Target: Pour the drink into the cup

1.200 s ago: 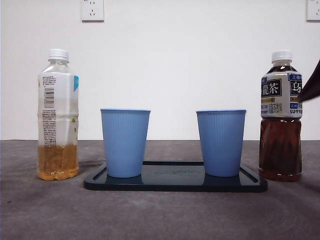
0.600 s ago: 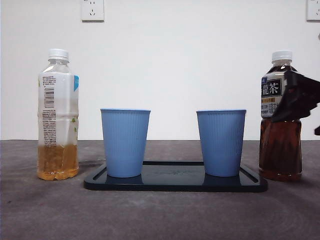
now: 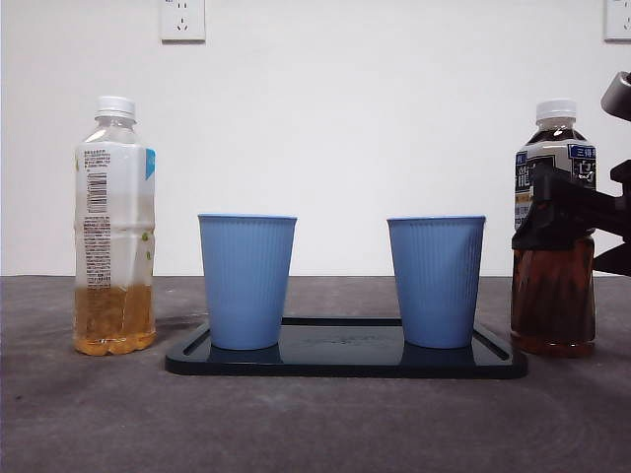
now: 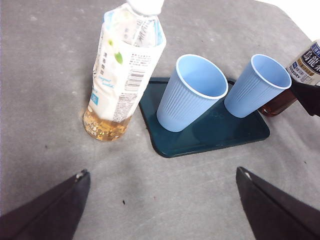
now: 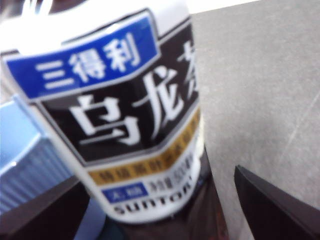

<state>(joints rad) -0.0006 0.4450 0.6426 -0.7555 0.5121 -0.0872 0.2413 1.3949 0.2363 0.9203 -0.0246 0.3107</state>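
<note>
A dark tea bottle [image 3: 552, 296] with a white cap stands right of the tray and fills the right wrist view [image 5: 130, 115]. My right gripper [image 3: 554, 212] is open, one jaw on each side of the bottle at label height [image 5: 159, 176]. Two empty blue cups, left [image 3: 246, 281] and right [image 3: 436, 281], stand on a dark tray [image 3: 345, 363]. A clear bottle with a little amber drink [image 3: 113, 227] stands left of the tray. My left gripper [image 4: 162, 200] is open and empty, held above the table in front of the tray [image 4: 215, 135].
The grey table [image 3: 315, 424] runs back to a white wall with a socket [image 3: 182, 20]. The right gripper's black tip also shows in the left wrist view [image 4: 307, 95], beside the tea bottle [image 4: 306, 64].
My right gripper has come in from the right edge and dropped to label height, and now has its jaws on either side of the tea bottle. The bottles and cups have not moved.
</note>
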